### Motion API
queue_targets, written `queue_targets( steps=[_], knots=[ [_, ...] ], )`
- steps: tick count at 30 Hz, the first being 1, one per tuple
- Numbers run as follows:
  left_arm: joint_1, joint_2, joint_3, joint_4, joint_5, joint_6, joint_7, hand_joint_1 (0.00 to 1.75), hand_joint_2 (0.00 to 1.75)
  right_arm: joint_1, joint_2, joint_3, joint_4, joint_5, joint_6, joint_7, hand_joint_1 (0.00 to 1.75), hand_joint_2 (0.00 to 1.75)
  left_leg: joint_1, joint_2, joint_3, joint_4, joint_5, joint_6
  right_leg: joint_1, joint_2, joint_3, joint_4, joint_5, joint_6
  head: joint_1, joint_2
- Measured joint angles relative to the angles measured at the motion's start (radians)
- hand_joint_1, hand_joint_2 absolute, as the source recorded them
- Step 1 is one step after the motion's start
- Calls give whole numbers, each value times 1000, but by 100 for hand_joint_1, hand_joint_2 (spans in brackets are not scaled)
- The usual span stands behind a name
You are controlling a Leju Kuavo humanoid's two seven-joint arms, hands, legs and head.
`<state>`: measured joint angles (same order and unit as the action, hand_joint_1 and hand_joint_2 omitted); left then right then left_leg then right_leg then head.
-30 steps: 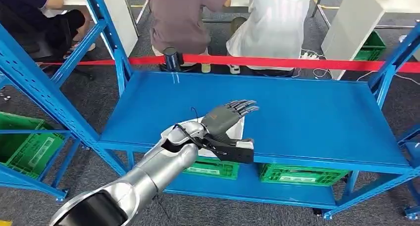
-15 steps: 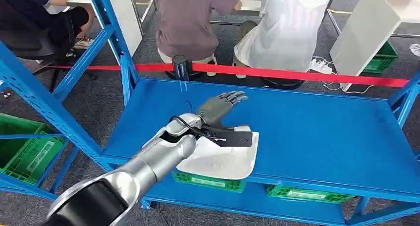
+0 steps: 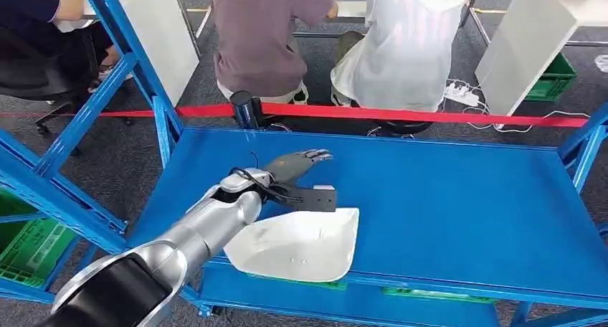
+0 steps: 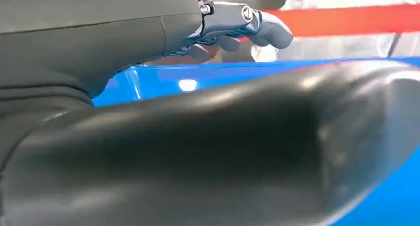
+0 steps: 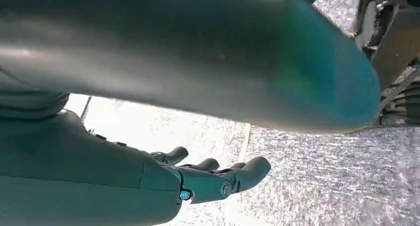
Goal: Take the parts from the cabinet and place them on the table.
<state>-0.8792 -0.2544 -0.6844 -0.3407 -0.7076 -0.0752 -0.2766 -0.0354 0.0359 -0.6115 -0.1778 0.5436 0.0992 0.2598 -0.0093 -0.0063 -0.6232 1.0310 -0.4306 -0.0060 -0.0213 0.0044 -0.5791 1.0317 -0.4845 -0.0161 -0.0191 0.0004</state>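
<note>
Table point(image 3: 459, 198) blue; white part point(image 3: 301, 244) at front edge; red tape point(image 3: 430, 116) behind.

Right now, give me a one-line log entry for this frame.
left hand: open, above blue shelf | white part: on shelf front edge, overhanging | right hand: fingers extended, empty | people: beyond red tape

No text, label, brand or number can be read anywhere.

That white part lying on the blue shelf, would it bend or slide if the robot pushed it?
The white part looks like a thin moulded shell, so probably stiff and light. On the smooth blue shelf it would likely slide. Its near edge overhangs, so it might tip off.
</note>
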Motion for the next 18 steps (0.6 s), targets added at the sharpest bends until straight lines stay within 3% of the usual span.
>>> queue_targets(
  steps=[1, 3, 4, 5, 12, 14, 18],
  knots=[
    [-2, 4, 0, 2, 3, -2, -4, 0, 0, -3, 5, -1, 0, -1, -1, 0, 0, 0, -6, 1, -2, -16, -34, 4, 2, 1, -4, 2, 0, 5, -1, 0],
    [0, 10, 1, 3, 4, -6, -5, 0, 0, -4, 3, -2, 0, -1, -2, 0, 0, 0, -6, -1, 7, -15, -6, 6, 2, 1, -3, -4, -4, 17, -6, 0],
    [0, 12, 1, 3, 5, -6, -6, 0, 0, -3, 3, -3, 0, -2, -3, 1, 0, 0, 1, -3, 13, -27, 2, 1, 7, -1, 2, -3, -8, 16, -5, 0],
    [-2, 14, 2, 3, 7, -5, -10, 0, 0, -3, 2, -6, 0, -1, -3, 6, 0, 0, 1, -6, 13, -28, 5, -10, 7, -2, 4, -13, 0, -9, -6, 0],
    [7, 30, 2, -14, 16, 38, -44, 0, 0, -4, 3, -18, 0, 3, -5, 9, 0, 0, -2, -8, 13, -28, 1, 7, 6, -4, 16, -31, 3, 8, -5, 0],
    [10, 32, 2, -22, 16, 45, -50, 0, 0, -4, 3, -20, 0, 7, -5, 5, 0, 0, -3, -8, 13, -28, 0, 10, 5, -4, 17, -35, 5, 24, -5, 0],
    [15, 35, 2, -32, 16, 34, -61, 0, 0, -4, 4, -24, 0, 8, -5, 0, 0, 0, -4, -8, 13, -27, -1, 11, 4, -4, 17, -35, 5, 29, -5, 0]
  ],
)
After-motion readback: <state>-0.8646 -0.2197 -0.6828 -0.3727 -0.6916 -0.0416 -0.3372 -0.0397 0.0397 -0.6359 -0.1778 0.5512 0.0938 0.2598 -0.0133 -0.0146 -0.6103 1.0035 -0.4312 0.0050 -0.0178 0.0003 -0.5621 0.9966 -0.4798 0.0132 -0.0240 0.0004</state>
